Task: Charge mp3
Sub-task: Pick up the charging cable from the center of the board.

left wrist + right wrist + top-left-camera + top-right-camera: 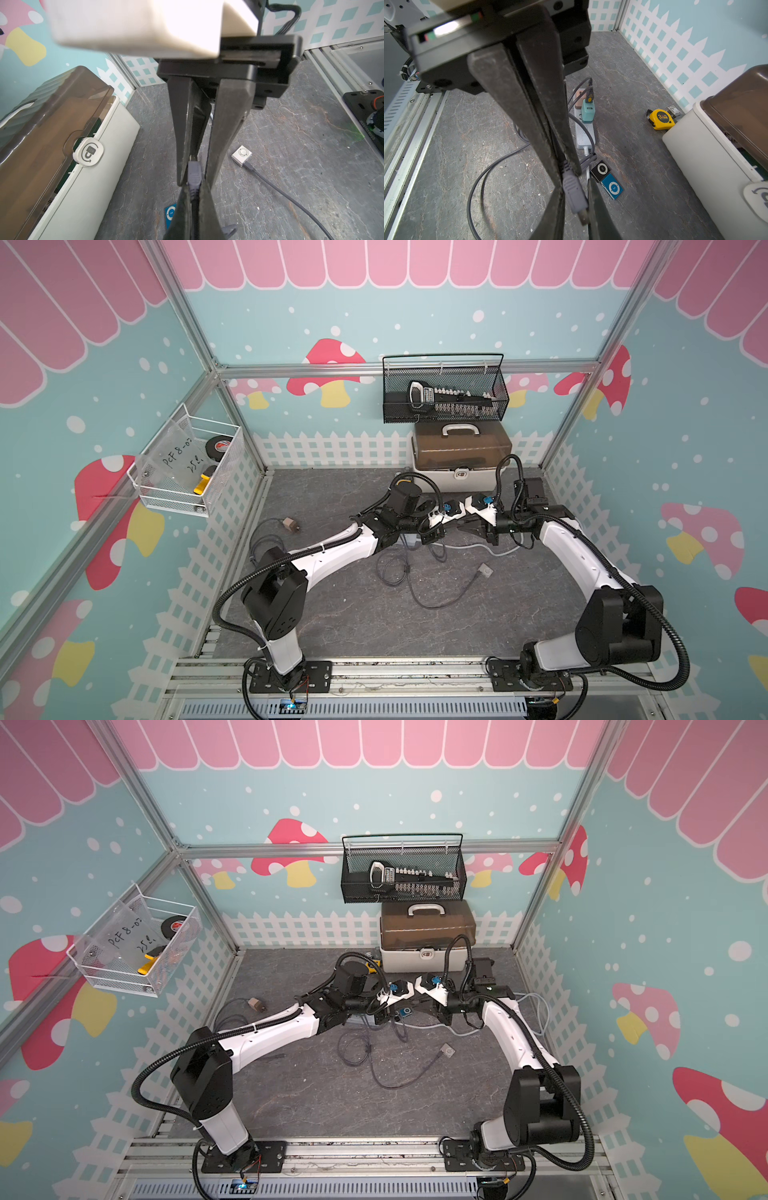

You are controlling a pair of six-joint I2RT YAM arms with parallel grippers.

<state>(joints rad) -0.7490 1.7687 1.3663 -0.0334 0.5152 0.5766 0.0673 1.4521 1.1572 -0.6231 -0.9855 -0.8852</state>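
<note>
Both grippers meet above the mat's middle on one grey cable. My left gripper point(193, 186) is shut on the cable just behind its grey plug point(194, 174). The right gripper point(575, 185) is part open around that plug point(574, 194), whose metal tip sticks out bare. On the mat below lie a blue mp3 point(612, 187) and a black mp3 point(600, 169), touching each other. A silver mp3 point(241, 154) sits farther forward with another grey cable plugged into it, and it shows in both top views point(484, 570) point(447, 1051).
A power strip point(584, 133) carries a teal charger point(588, 112) and a tan one, each with a cable in it. A yellow tape measure point(661, 119) lies by the toolbox point(461, 456). Loose cable loops point(399, 568) and a tan charger point(289, 524) lie on the mat.
</note>
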